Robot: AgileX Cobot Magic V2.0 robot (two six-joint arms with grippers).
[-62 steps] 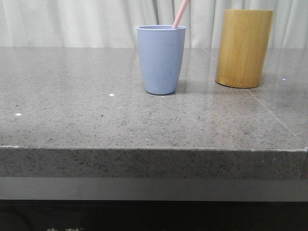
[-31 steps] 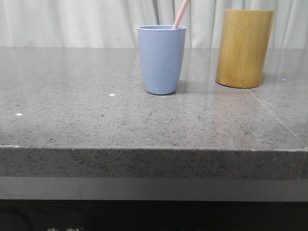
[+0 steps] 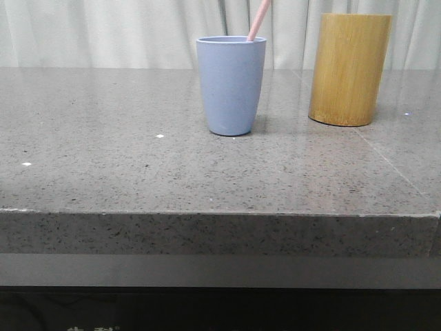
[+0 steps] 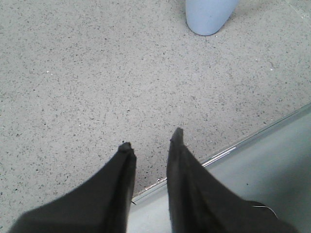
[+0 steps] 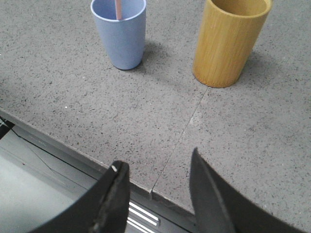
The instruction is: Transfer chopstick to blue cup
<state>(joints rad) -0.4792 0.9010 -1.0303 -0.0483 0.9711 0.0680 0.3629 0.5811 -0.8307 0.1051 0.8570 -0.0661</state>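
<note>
The chopstick (image 3: 259, 19) is seen standing in the blue cup (image 3: 231, 85), leaning toward the upper right of the front view, its top cut off by the frame edge. The cup is set on the grey speckled bench (image 3: 138, 172), with a bamboo cylinder (image 3: 349, 69) near it on the right. Both end effectors are held over the bench's near edge, well apart from the cup — the left end effector (image 4: 151, 141) released with a narrow gap, the right end effector (image 5: 155, 162) spread wide, nothing grasped.
</note>
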